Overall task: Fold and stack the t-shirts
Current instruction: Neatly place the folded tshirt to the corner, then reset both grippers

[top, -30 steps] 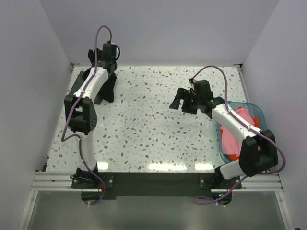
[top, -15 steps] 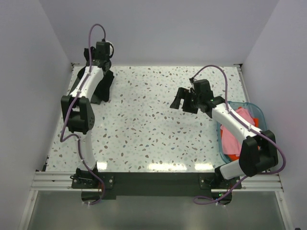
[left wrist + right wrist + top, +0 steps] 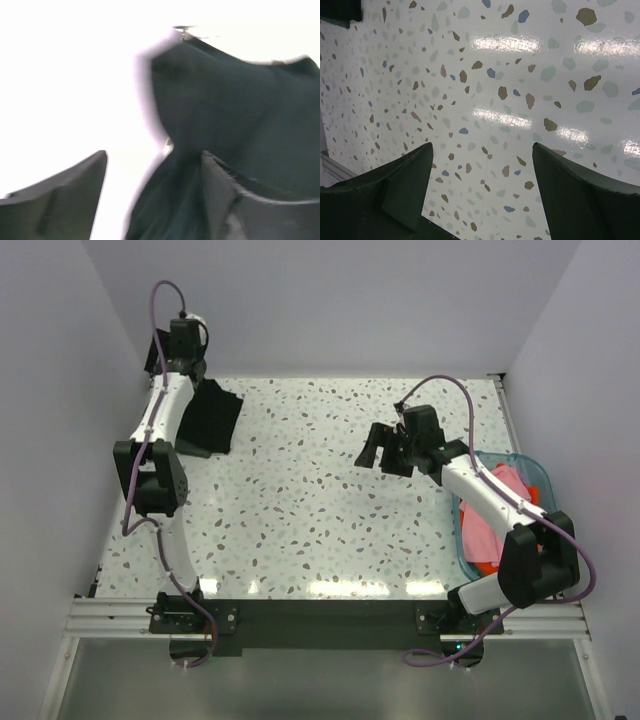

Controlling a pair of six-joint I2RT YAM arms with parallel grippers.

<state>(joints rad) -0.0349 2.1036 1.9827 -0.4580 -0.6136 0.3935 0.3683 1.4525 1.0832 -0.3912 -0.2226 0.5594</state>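
Observation:
A black t-shirt (image 3: 211, 418) lies folded on the table at the far left; the blurred left wrist view shows it as dark cloth (image 3: 230, 105). My left gripper (image 3: 190, 370) hangs above the shirt's back edge, near the rear wall. Its jaws (image 3: 154, 155) stand wide apart and hold nothing. A pink t-shirt (image 3: 490, 510) and an orange one (image 3: 487, 566) lie bunched in the basket at the right. My right gripper (image 3: 385, 450) hovers over the middle of the table, open (image 3: 482, 146), with only bare tabletop between its fingers.
A clear blue basket (image 3: 535, 472) stands at the table's right edge, beside the right arm. White walls close in the back and both sides. The speckled tabletop (image 3: 300, 510) stretches between the two arms.
My left gripper has opened, let go of the black t-shirt and pulled up and back to the left; the shirt now lies uncovered. The right arm has not moved.

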